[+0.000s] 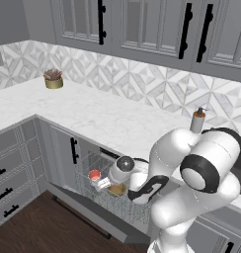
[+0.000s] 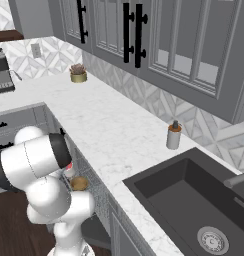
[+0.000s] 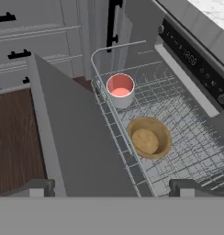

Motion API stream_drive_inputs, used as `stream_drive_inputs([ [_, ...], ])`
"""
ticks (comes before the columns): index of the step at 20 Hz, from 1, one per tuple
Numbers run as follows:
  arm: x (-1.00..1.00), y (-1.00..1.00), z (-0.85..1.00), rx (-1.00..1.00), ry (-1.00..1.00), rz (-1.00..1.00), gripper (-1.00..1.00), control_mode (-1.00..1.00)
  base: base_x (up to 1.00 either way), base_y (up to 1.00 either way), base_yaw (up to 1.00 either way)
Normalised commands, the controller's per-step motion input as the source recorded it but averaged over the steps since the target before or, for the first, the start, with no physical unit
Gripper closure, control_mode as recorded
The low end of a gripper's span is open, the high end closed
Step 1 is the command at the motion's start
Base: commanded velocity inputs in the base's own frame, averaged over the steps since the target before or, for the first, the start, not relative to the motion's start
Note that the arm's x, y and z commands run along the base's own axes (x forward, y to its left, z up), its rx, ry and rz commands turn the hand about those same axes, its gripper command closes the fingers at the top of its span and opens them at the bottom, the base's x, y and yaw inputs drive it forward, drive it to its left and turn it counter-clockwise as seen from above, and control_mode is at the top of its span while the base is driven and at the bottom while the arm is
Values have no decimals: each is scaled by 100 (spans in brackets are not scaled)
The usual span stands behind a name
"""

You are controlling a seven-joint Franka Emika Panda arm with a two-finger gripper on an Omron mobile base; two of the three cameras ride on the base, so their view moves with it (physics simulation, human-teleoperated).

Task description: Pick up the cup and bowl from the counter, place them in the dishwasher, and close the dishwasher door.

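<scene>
The cup (image 3: 120, 89), white with a red-pink inside, stands upright in the dishwasher's silver wire rack (image 3: 187, 137). The brown wooden bowl (image 3: 149, 137) rests in the same rack, just beside the cup. My gripper (image 3: 113, 189) hovers above them, open and holding nothing, its fingertips (image 3: 38, 187) spread wide. The grey dishwasher door (image 3: 77, 137) hangs dropped down flat beside the rack. From the left base, the cup (image 1: 94, 175) and bowl (image 1: 116, 189) sit under my gripper (image 1: 105, 184), with the door (image 1: 93, 212) lowered in front. The bowl (image 2: 79, 183) peeks out beside my arm.
The marble counter (image 1: 93, 113) runs above the dishwasher, with a gold plant pot (image 1: 54, 79) at the far corner and a soap dispenser (image 2: 173, 136) by the dark sink (image 2: 194, 200). The dark control strip (image 3: 192, 59) edges the rack. Grey drawers (image 1: 9, 163) stand left.
</scene>
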Motion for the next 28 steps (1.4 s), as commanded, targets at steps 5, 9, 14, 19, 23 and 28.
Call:
stream_drive_inputs([
  [5,-69,17,68,10,-1,0,-100,-100,0,0,0],
  [9,-66,20,74,8,0,0,-100,-100,0,0,0],
  [14,-57,12,91,2,9,0,-100,-100,0,0,0],
  [19,-44,44,14,-24,36,0,-100,-100,0,0,0],
  [23,-39,64,-10,-37,32,0,-100,-100,0,0,0],
  [28,-41,60,-33,-26,7,0,-100,-100,0,0,0],
])
